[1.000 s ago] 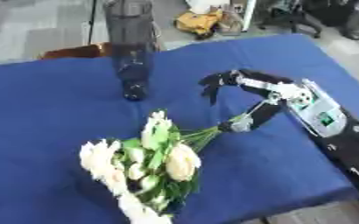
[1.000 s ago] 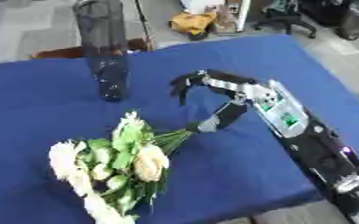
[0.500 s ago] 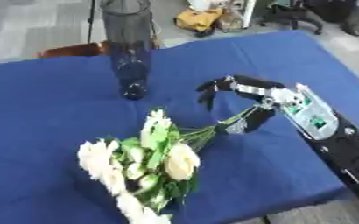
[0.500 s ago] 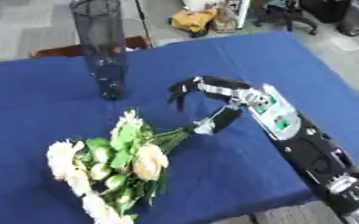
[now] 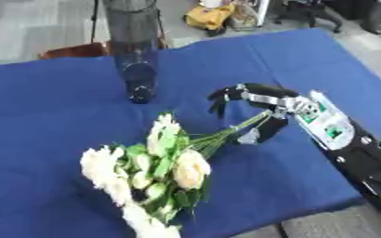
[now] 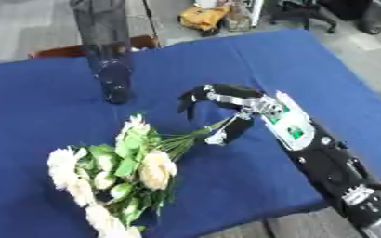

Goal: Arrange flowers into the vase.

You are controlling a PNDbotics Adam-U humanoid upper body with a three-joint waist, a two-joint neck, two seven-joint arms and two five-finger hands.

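Observation:
A bouquet (image 5: 157,172) of white and cream flowers with green leaves lies on the blue table (image 5: 47,107), heads toward the front left. Its green stems (image 5: 218,137) point right, toward my right hand (image 5: 267,100). That hand arches over the stem ends, with its fingers (image 5: 220,96) curved down on the far side and its thumb (image 5: 255,135) on the near side. A wide gap is left around the stems. The tall dark glass vase (image 5: 137,56) stands upright at the back of the table, left of the hand, with nothing in it.
The table's front edge (image 5: 307,218) runs close below my right forearm (image 6: 332,167). Beyond the far edge are the floor, a brown chair (image 5: 72,50) and a yellow object (image 5: 210,16).
My right hand has sunk a little toward the stem ends. The bouquet and the vase have not moved.

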